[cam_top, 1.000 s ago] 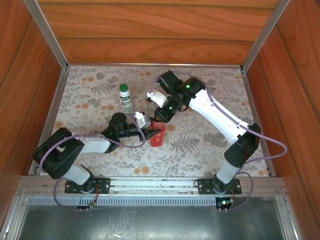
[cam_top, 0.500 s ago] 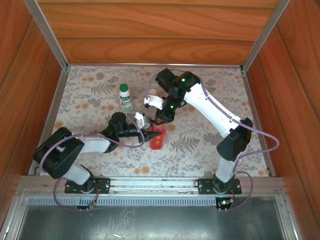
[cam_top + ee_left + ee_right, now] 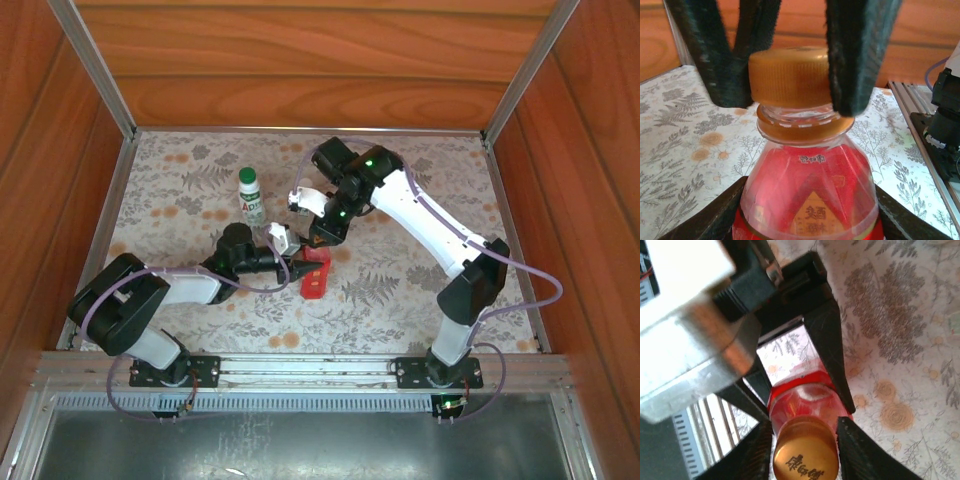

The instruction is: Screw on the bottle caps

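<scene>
White plastic bottle [image 3: 252, 205]: standing upright toward the left rear of the floral mat [image 3: 420, 270] that is covering the tabletop. It is wearing its green round cap [image 3: 246, 175] and sitting apart from both arms, so it is looking finished and parked out of the way.
Left end effector [image 3: 300, 268]: reaching in low from the left and clamping the body of the red clear-plastic bottle [image 3: 807, 200], with its fingers [image 3: 705, 222] pressing either flank. It is acting as the vise, so that the bottle is not spinning under a twist.
Bottle position: standing upright near the middle of the mat, between the two arms, with its neck pointing up at the other wrist.
Orange round plastic cap [image 3: 790, 75]: sitting level on that neck, with a strip of clear thread showing above the collar ring, so I am judging it not fully down.
Right end effector [image 3: 318, 241]: hanging over the bottle from the right, its fingers [image 3: 852, 450] flanking the cap on both sides. Whether they are squeezing it or slackening for a fresh bite, I cannot tell.
</scene>
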`<state>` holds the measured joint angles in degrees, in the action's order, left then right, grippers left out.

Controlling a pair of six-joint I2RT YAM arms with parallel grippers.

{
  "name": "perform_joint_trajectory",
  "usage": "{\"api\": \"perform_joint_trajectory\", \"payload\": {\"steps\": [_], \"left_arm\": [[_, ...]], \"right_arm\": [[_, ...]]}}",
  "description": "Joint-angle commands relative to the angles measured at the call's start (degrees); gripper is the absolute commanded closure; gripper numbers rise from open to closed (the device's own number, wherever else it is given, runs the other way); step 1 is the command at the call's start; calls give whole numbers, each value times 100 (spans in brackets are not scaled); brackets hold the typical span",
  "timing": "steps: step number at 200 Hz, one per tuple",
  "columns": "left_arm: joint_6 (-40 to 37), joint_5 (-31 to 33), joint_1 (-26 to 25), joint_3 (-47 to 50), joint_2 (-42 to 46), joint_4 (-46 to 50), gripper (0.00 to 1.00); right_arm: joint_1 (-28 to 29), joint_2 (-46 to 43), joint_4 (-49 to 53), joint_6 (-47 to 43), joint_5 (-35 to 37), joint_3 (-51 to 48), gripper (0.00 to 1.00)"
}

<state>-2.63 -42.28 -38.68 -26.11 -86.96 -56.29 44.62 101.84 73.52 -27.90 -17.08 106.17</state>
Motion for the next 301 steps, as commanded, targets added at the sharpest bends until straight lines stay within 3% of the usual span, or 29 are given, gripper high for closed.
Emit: {"api": "perform_joint_trajectory", "payload": {"steps": [1, 17, 57, 119, 161, 187, 214, 257, 301], "left_arm": [[252, -7, 44, 6, -208, 637, 47], [280, -37, 64, 3, -208, 646, 47], [351, -69, 86, -2, -207, 659, 47], [431, -256, 121, -44, -311, 689, 47], [126, -140, 122, 25, -303, 689, 47], [-5, -63, 119, 71, -289, 688, 47], [-135, -46, 114, 91, -313, 689, 47], [-173, -14, 108, 112, -335, 690, 47], [-159, -8, 116, 121, -322, 689, 47]], "right_arm": [[55, -345, -569, 673, 24, -51, 51], [53, -503, -716, 865, 145, -144, 42], [48, -996, -1091, 1224, 232, -543, 36], [-119, -1011, -944, 1007, 108, -750, 48], [-297, -709, -792, 1787, 131, -392, 50], [-318, -799, -972, 1688, -10, -733, 49], [-368, -964, -1522, 2663, 37, -1122, 60], [-480, -766, -1420, 3710, -690, -1176, 79], [-555, -1041, -1563, 3884, -866, -1705, 84]]}}
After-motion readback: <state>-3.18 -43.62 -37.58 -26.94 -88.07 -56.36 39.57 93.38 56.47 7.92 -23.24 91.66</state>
